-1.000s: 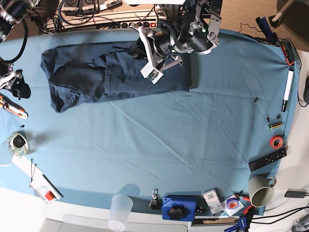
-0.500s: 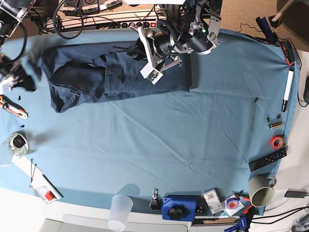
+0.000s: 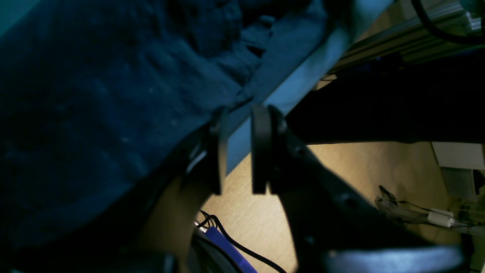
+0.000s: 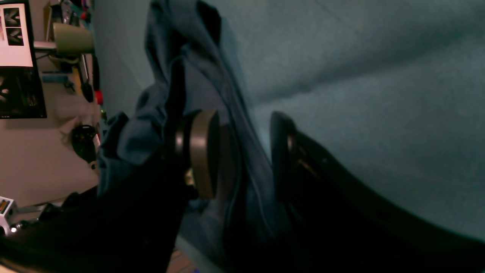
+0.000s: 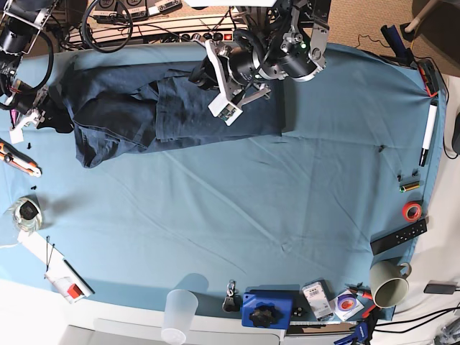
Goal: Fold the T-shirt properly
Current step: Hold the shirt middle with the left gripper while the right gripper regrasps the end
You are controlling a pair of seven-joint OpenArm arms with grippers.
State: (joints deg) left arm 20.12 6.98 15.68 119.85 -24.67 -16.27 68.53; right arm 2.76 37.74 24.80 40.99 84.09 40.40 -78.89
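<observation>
My left gripper sits near the far edge of the table, my right one at the side, by the end of the T-shirt. On my left gripper (image 3: 238,151), the two flat black fingers stand parallel with a narrow strip of light between them, and nothing lies in that slit; beyond them I see the pale rim of the table cloth (image 3: 299,87) and tan floor below. The T-shirt (image 3: 113,106) fills the space beside that gripper, a dark navy cotton with a soft, slightly nubbly weave, bunched into rumpled ridges near the cloth's edge.

From above, my left arm (image 5: 269,61) hangs over the shirt's top hem, its round black housings and white bracket covering part of the fabric. The T-shirt (image 5: 136,115) lies spread along the back of the table, partly folded over itself, with a lighter panel lapped on a darker, creased one.

At my right gripper (image 4: 242,151), the jaws are parted: one finger ends in a round, brass-coloured disc, the other is a curved black blade. A limp fold of the T-shirt (image 4: 212,87) stands up in soft pleats and runs down between them, though I cannot tell whether either finger presses it. Smooth sky-blue table cloth (image 4: 379,94) stretches behind, gently wrinkled.
</observation>
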